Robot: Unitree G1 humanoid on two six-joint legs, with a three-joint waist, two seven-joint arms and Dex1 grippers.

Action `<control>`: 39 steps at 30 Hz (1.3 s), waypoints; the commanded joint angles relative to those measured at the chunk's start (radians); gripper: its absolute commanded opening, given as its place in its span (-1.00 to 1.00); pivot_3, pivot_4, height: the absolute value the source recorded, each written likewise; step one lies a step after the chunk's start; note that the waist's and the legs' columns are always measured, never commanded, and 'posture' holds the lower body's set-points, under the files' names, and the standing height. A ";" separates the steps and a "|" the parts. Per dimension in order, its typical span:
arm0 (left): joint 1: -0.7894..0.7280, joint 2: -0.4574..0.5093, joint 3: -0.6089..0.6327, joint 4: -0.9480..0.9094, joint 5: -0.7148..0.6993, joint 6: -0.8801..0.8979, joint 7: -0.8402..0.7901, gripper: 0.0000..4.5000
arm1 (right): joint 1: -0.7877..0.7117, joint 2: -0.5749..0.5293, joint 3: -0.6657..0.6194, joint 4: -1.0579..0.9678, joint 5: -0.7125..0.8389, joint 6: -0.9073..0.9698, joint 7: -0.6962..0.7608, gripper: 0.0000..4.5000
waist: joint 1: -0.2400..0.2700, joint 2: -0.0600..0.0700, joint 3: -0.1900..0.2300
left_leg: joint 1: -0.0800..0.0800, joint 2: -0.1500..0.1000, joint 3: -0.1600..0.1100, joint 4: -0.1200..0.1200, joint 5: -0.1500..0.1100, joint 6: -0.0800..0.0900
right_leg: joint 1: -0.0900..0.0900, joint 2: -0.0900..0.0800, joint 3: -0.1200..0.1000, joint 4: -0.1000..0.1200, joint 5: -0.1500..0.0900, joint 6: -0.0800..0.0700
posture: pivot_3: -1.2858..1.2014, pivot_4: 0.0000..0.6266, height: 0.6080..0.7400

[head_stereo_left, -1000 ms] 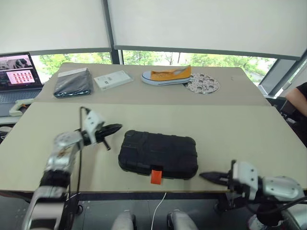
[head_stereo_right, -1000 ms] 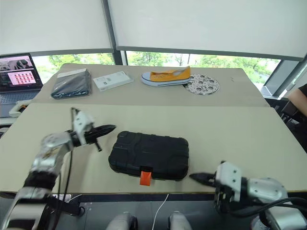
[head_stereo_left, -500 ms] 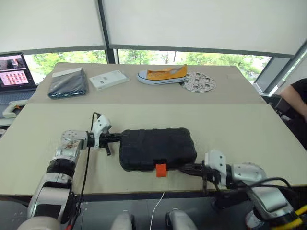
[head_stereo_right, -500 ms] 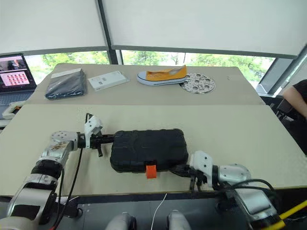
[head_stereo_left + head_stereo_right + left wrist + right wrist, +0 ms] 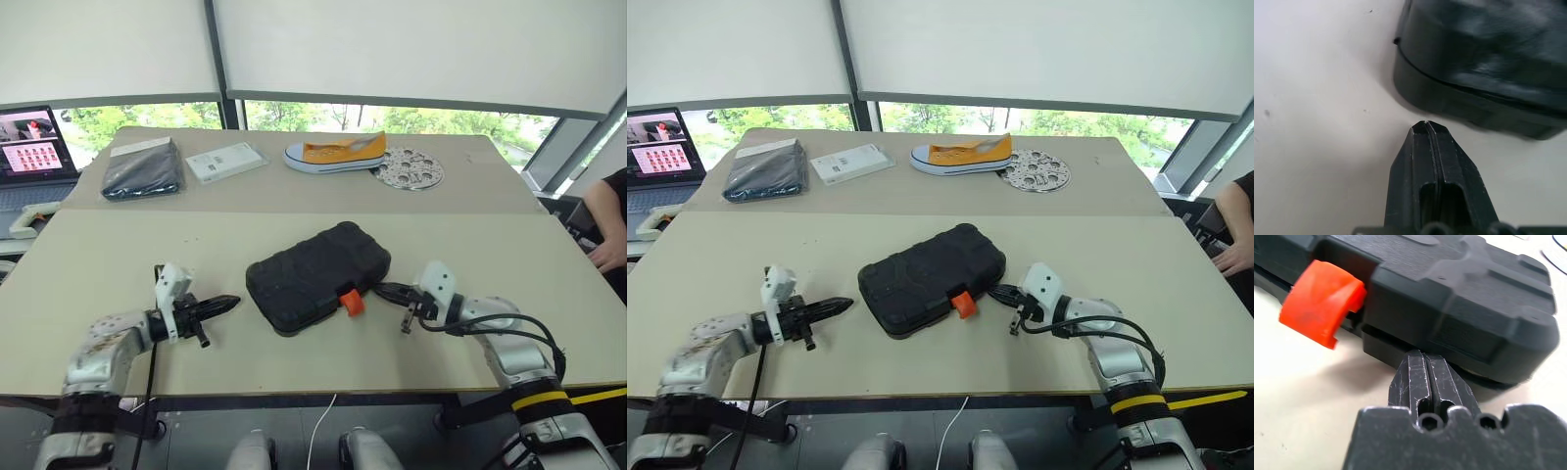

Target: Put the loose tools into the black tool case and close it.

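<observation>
While the black tool case [image 5: 316, 278] lies shut and skewed near the front of the table [image 5: 509, 255], its orange latch [image 5: 351, 303] pointing toward the front edge and hanging loose rather than snapped flat, both arms sit low on either side of it. On the robot's left, the left gripper [image 5: 227, 303] has its fingers pressed together with nothing between them, tip aimed at the case's near corner but clear of it, a strip of bare table between the two. On the right, the right gripper [image 5: 995, 291] is also pressed closed and empty, its tip right at the case's edge beside the latch; the right wrist view puts the tip against the lower shell under the seam, though true contact is hard to call. No loose tools lie on the table around the case. As for handling, the case looks like a stiff moulded shell, textured, likely to slide on this smooth top when nudged from one side. A sound hold would probably be across the long edges or bracing both ends, with the latch tab as the spot to press shut. Farther back, a yellow shoe [image 5: 337, 154] and a dark flat pouch [image 5: 143, 175] rest untouched.
</observation>
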 commanded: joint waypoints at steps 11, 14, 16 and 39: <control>-0.402 -0.166 -0.265 -0.047 0.123 -0.072 0.121 -0.99 | 0.233 0.006 -0.108 -0.297 0.151 0.070 0.018 -1.00 | 0.014 0.003 0.001 | 0.001 -0.003 0.000 0.002 0.000 0.000 | 0.003 -0.001 0.001 -0.001 -0.001 0.006 | 0.03 -0.52 1.00; -0.482 -0.208 -0.408 0.111 0.292 -0.205 0.120 -0.99 | 0.251 0.019 -0.093 -0.363 0.174 0.113 0.013 -1.00 | 0.003 0.003 0.001 | 0.001 -0.003 -0.001 0.001 0.000 0.000 | 0.002 0.001 0.002 -0.001 -0.001 0.005 | 0.03 -0.52 1.00; -0.499 -0.215 -0.465 0.172 0.353 -0.257 0.100 -0.99 | 0.255 0.033 -0.085 -0.383 0.183 0.137 0.006 -1.00 | -0.003 0.003 0.001 | 0.001 -0.003 -0.001 0.000 0.000 0.000 | 0.002 0.001 0.002 -0.002 -0.001 0.004 | 0.03 -0.52 1.00; -0.379 -0.214 -0.507 0.147 0.434 -0.234 0.108 -0.99 | 0.031 0.173 0.053 -0.056 0.008 0.114 -0.030 -1.00 | -0.004 0.013 -0.015 | 0.007 -0.002 0.000 0.000 0.000 0.000 | 0.005 0.002 0.004 0.000 -0.003 0.007 | 0.03 -0.52 1.00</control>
